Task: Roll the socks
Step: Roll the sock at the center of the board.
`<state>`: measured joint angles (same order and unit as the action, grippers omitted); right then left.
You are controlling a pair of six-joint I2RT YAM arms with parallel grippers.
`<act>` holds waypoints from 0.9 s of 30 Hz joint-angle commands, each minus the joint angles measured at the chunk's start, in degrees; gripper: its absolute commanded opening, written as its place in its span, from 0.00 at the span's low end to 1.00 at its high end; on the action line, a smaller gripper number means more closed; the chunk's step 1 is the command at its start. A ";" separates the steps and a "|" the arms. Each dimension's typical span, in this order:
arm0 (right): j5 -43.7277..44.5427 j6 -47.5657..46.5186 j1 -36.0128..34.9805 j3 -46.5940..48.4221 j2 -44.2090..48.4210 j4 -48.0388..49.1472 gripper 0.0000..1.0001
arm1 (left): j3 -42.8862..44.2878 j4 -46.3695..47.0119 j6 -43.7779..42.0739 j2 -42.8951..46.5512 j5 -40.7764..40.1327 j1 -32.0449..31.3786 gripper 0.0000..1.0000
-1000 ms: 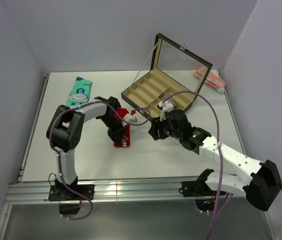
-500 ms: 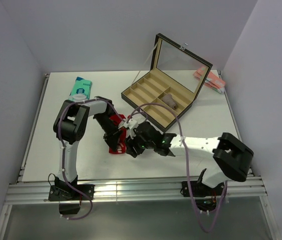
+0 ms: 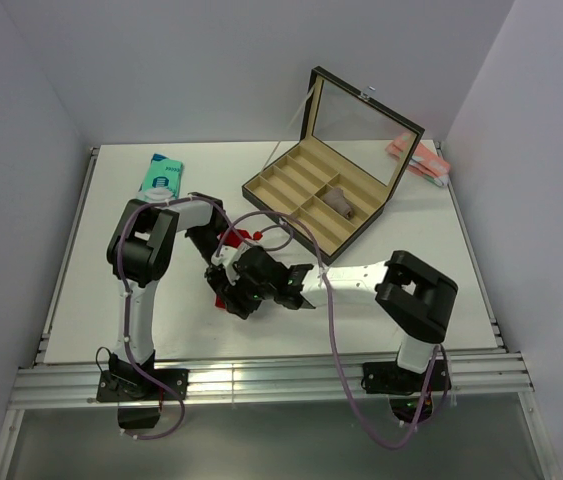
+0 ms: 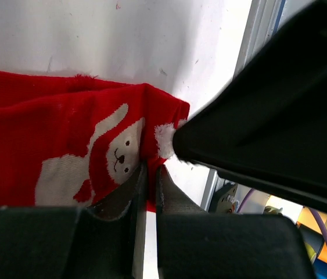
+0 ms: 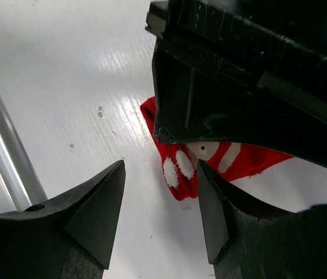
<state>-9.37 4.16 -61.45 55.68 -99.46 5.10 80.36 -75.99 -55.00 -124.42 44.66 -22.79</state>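
Teal printed sock [image 3: 160,176] lies flat at far left, not the target. Left gripper [image 4: 150,174] has its fingers pressed nearly together, pinching a fold of the socks [image 4: 64,133]. They are soft bright red knit with a white figure emblem, limp and creased, on the glossy white table [image 3: 91,300] near mid-front, mostly hidden under both wrists from above. The dark-red-and-white striped cuff end pokes out below the left gripper, lined up with the gap of the right gripper [image 5: 160,170], whose jaws are spread and hold nothing. The cuff is close, contact unclear. The long axis seems to run from that cuff away toward the left's pinch. The left arm is nearer, already on fabric. Further right is a rigid dark case [image 3: 249,188] with tan compartments and its lid up, then a pale pink bundle [image 3: 413,155].
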 commanded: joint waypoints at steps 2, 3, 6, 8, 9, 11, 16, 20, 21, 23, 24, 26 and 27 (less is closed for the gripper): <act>1.02 -1.88 -0.25 2.24 -1.35 0.17 0.60 | 1.91 -2.50 -1.60 -0.12 -0.02 0.11 0.07; 0.84 -1.88 -0.25 2.07 -1.61 0.17 0.60 | 1.91 -2.50 -1.60 -0.12 -0.02 0.11 0.07; 1.80 -1.97 -0.42 1.89 -2.84 -0.01 0.59 | 2.08 -2.50 -1.51 -0.21 -0.02 0.11 0.07; 2.51 -2.14 -0.60 2.15 -3.98 -0.18 0.58 | 2.17 -2.50 -1.51 -0.21 -0.10 0.20 0.08; 3.38 -2.32 -0.86 2.24 -4.34 -0.36 0.57 | 2.17 -2.50 -1.51 -0.21 -0.10 0.20 0.07; 4.26 -2.41 -0.86 2.50 -5.21 -0.36 0.55 | 2.17 -2.59 -1.42 -0.21 -0.02 0.20 0.08; 8.56 -2.06 -1.21 1.72 -6.01 2.09 0.45 | 1.56 -2.50 -1.77 -0.21 -0.10 0.20 0.08; 9.19 -0.56 -1.13 0.13 -5.22 4.74 0.30 | 0.77 -1.80 -1.86 0.23 0.51 0.37 0.09; 9.19 -0.30 -1.13 -0.04 -5.13 4.91 0.26 | 0.42 -0.75 -0.56 1.10 0.69 0.72 0.12; 9.10 0.14 -1.13 0.30 -5.39 4.22 0.15 | -0.72 2.84 1.03 2.25 0.95 1.08 0.16; 8.75 0.40 -1.13 0.48 -5.57 3.95 0.10 | -1.60 4.08 2.60 3.82 1.21 1.51 0.20; 7.35 1.19 -1.13 0.48 -5.74 3.51 0.06 | -2.57 8.54 4.63 6.63 2.09 2.13 0.24; 6.56 1.28 -1.04 0.48 -5.75 3.51 0.06 | -3.62 10.23 7.34 7.69 2.35 2.91 0.26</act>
<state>-2.59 4.21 -62.46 55.94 -104.88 6.81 78.04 -72.03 -51.62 -122.45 45.30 -21.10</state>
